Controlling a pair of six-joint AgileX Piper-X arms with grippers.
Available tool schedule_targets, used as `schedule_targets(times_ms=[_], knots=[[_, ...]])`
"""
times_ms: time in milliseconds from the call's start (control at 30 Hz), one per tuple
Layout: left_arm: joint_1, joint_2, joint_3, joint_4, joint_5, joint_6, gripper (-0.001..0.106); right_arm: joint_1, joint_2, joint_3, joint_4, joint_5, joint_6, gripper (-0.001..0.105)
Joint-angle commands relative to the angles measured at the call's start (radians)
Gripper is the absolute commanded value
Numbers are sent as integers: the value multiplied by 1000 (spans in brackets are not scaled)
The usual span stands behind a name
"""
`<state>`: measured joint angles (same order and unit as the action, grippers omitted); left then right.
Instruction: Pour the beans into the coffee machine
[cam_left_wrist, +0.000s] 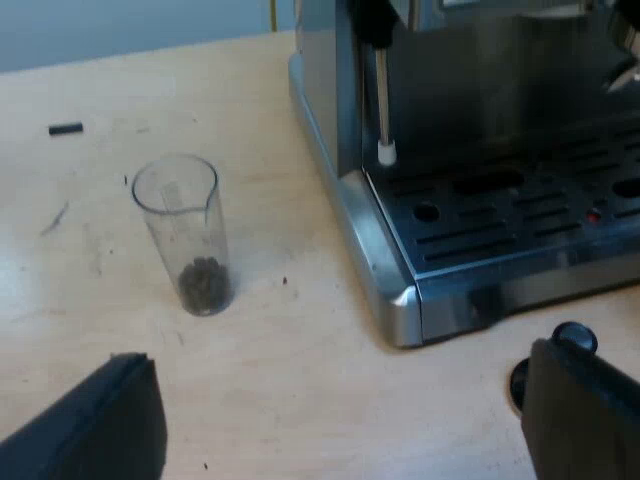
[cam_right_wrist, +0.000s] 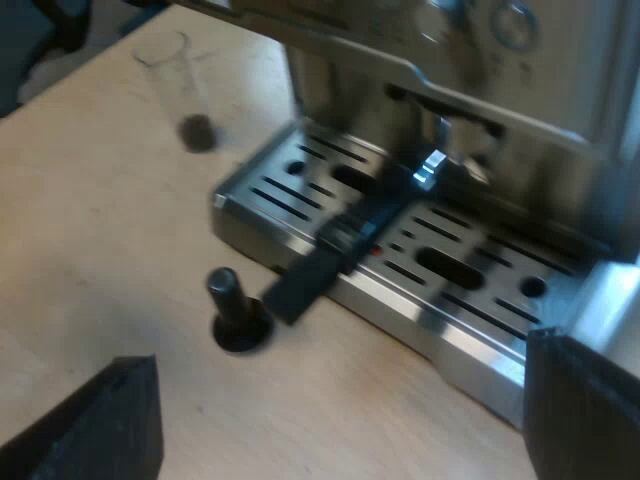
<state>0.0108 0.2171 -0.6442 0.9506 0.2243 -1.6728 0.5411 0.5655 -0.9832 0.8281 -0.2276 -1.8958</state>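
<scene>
A clear measuring glass (cam_left_wrist: 185, 235) stands upright on the wooden table (cam_left_wrist: 300, 400), with a small heap of dark beans (cam_left_wrist: 205, 283) at its bottom. It is a short way from the espresso machine (cam_left_wrist: 340, 90), near the machine's corner. My left gripper (cam_left_wrist: 345, 430) hovers open above the table, short of the glass, with nothing between its fingers (cam_left_wrist: 110, 420). My right gripper (cam_right_wrist: 340, 430) is open over the table before the drip tray (cam_right_wrist: 430, 270) and holds nothing. The glass (cam_right_wrist: 175, 85) stands farther off, beyond the tray's corner.
The metal holder's dark handle (cam_right_wrist: 330, 250) sticks out from the machine's front over the drip tray. A tamper with a black knob (cam_right_wrist: 235, 310) stands on the table close to the handle's end. The steam wand (cam_left_wrist: 383, 100) hangs beside the tray. A small black piece (cam_left_wrist: 65, 128) lies beyond the glass.
</scene>
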Motion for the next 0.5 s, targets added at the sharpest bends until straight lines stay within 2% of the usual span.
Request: schedule_targets(times_ms=[33,267,333,500], knots=[[-1,1,-5,-42,-5,-9,86,42,22,-12,-62,-19,-7,79],[-1,7,0,-104,-49,-2,86,185,123,-8,-160,-19,-7,79],[-1,9,24,-172,-69,23,86,212,154,-8,-189,-15,-7,79],[-1,11,99,-329,-124,25,86,248,240,-8,-261,-15,-7,79]])
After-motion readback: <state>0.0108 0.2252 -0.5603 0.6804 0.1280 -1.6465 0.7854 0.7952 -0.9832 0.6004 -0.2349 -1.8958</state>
